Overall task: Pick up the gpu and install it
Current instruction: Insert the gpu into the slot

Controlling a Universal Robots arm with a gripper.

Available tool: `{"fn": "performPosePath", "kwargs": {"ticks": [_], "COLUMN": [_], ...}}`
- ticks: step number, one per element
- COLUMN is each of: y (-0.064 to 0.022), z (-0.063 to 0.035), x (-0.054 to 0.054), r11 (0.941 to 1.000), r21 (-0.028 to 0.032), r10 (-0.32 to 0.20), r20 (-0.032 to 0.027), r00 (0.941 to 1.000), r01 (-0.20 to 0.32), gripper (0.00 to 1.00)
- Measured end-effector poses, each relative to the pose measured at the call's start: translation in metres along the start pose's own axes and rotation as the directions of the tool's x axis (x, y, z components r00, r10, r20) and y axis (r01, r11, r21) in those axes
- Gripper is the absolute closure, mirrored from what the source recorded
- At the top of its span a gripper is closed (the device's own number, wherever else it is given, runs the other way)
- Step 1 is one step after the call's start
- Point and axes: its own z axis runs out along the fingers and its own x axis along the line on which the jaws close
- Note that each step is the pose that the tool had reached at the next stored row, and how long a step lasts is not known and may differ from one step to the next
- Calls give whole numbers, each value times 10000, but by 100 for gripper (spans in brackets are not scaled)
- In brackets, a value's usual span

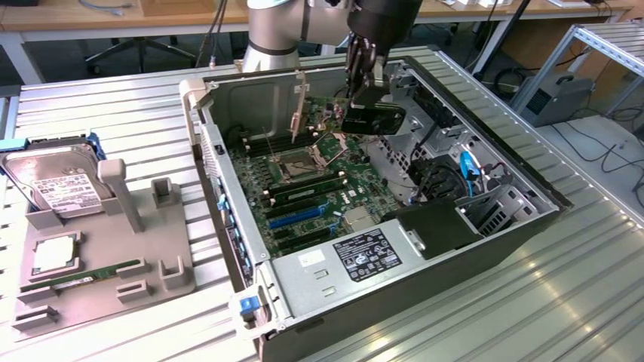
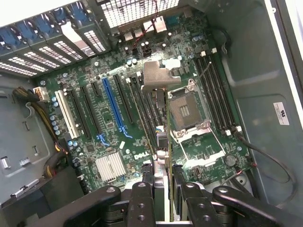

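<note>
Install step in hand: pincer (image 2: 163, 182) was clamped on thin black gpu card with silver bracket (image 2: 158, 78), edge-on above green motherboard (image 2: 106, 142); seating likely needed its edge squared over a slot.

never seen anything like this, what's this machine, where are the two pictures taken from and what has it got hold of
This is a robot arm working over an open computer case that lies on a ribbed metal table. One picture comes from a camera standing off to the side. The other comes from a camera on the arm's wrist, looking down into the case at the green motherboard.

The black fingers in the wrist view belong to the gripper, which is the arm's hand. It is shut on a graphics card, seen edge-on with its silver bracket at the far end. The card appears to hang just above the motherboard.

On the exterior view's left, a grey holder carries a hard drive, a square chip and a thin green memory stick.
</note>
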Motion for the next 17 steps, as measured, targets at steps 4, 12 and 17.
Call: {"fn": "performPosePath", "kwargs": {"ticks": [4,12,17], "y": [0,0,0], "z": [0,0,0], "x": [0,0,0], "r11": [9999,9980,9966], "r21": [-4,-16,-22], "r10": [-165,-625,-826], "r20": [-5,-17,-23], "r00": [9999,9980,9966], "r01": [165,625,826], "gripper": [73,73,73]}}
